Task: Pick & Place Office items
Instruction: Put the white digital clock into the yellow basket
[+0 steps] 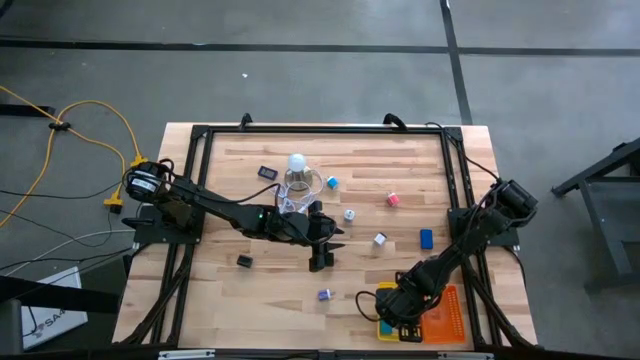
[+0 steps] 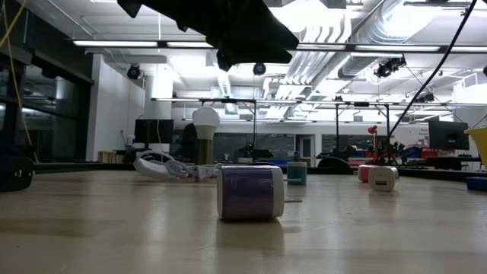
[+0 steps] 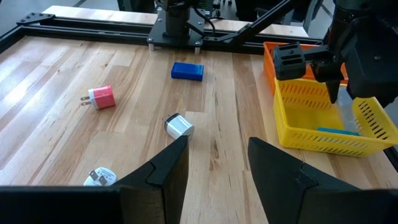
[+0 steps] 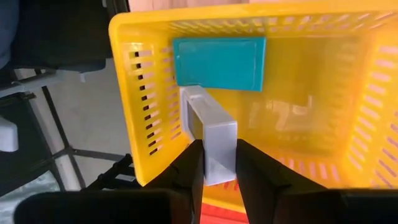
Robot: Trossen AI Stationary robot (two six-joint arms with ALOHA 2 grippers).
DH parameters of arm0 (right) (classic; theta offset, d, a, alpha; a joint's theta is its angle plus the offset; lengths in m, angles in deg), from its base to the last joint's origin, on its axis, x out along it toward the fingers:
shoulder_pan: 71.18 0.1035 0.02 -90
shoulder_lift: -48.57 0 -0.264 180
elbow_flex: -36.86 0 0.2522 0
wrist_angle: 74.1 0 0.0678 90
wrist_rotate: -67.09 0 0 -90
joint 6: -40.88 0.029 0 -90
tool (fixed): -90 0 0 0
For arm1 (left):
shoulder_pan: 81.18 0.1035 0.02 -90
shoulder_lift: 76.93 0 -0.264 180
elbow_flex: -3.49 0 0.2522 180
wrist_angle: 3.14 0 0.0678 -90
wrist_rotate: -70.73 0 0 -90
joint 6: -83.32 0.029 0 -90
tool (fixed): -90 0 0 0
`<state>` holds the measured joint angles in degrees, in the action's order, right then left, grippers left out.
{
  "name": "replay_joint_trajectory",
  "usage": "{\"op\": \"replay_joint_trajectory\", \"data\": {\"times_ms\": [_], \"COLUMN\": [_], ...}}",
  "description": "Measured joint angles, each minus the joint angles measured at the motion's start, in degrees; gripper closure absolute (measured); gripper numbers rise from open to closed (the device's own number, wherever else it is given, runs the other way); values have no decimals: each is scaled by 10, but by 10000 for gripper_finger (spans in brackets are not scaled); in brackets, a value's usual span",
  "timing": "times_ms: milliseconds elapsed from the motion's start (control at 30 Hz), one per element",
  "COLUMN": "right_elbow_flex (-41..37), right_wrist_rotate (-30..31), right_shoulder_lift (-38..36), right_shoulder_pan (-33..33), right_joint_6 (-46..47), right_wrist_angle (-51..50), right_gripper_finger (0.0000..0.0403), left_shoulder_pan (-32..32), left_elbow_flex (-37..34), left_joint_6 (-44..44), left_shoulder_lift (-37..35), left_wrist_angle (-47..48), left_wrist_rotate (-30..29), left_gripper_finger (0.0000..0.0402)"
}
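Wooden table [image 1: 300,285]; right gripper [image 4: 217,163] clenched on grey block [image 4: 211,137] over yellow tray [image 4: 323,118]; left gripper [image 3: 214,165] released above mid-table

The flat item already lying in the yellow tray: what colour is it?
Teal. The flat item shows best in the right wrist view, lying inside the yellow tray.

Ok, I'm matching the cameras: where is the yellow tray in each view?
High view: yellow tray lower right, under the right arm.
Low view: sliver at right edge.
Left wrist view: right side.
Right wrist view: fills it, right gripper holding a white block above.
Landmark: orange tray alongside.
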<state>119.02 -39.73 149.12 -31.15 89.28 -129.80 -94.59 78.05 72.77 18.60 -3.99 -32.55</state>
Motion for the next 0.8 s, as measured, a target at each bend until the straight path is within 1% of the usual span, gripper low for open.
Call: {"op": "replay_joint_trajectory", "data": {"times_ms": [800], "right_elbow_flex": [0], "right_wrist_rotate": [4], "right_shoulder_lift": [0], "right_shoulder_pan": [0], "right_joint_6": [4], "right_wrist_angle": [-12], "right_gripper_finger": [325], "left_shoulder_pan": [0], "left_elbow_flex": [0], "left_joint_6": [3], "left_shoulder_lift": [0], "left_wrist_angle": [0], "left_wrist_rotate": [0], "left_gripper_finger": [243]}}
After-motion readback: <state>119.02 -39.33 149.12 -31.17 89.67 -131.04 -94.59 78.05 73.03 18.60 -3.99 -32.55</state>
